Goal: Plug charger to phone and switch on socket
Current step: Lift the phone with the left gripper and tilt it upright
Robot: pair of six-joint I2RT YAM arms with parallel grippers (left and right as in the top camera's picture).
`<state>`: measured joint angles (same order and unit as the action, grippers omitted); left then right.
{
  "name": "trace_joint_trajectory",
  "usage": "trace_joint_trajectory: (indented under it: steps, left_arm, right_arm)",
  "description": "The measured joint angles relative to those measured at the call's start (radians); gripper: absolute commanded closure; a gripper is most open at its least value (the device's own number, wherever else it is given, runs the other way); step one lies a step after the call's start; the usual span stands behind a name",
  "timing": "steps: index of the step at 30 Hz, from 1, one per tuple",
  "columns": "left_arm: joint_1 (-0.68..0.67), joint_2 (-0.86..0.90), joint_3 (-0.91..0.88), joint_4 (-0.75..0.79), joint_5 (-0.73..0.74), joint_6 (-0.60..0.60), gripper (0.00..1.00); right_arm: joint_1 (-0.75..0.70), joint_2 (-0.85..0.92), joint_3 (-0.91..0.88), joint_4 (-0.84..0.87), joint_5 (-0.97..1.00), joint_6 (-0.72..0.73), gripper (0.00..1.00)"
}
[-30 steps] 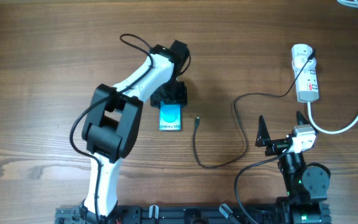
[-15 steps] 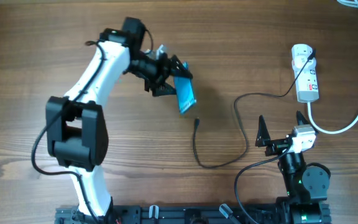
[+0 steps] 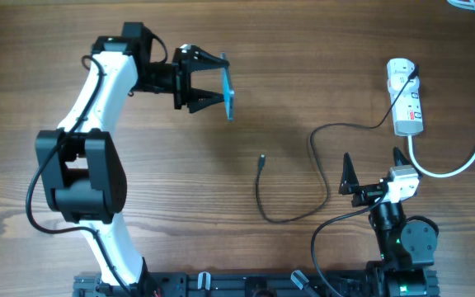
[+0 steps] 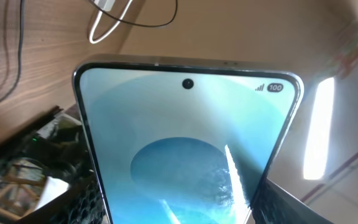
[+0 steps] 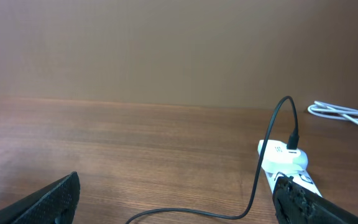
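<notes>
Your left gripper (image 3: 218, 89) has lifted the phone (image 3: 228, 92) off the counter (image 3: 320, 49), jaws clamping it; the charger (image 3: 261, 162) plug lies free, right jaws open.

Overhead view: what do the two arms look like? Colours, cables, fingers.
Left arm: white links, bulky black joint housings, a thin black cable looping alongside, black fingers. Right arm: mostly black round joints, a white wrist block, black pointed fingers, a black base cable.
</notes>
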<state>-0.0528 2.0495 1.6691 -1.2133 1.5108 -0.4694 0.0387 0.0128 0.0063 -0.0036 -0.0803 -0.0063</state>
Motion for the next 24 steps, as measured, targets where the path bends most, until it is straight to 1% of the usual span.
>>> trace_joint_trajectory:
  steps: [7,24]
  left_arm:
    - [0.027,0.0,0.0,-0.069,0.01,-0.023,0.29]
    - [0.027,0.0,0.0,-0.1,0.01,-0.031,0.3]
  right_arm:
    - [0.0,0.0,0.0,0.0,0.0,0.0,0.0]
    - [0.0,0.0,0.0,0.0,0.0,0.0,0.0]
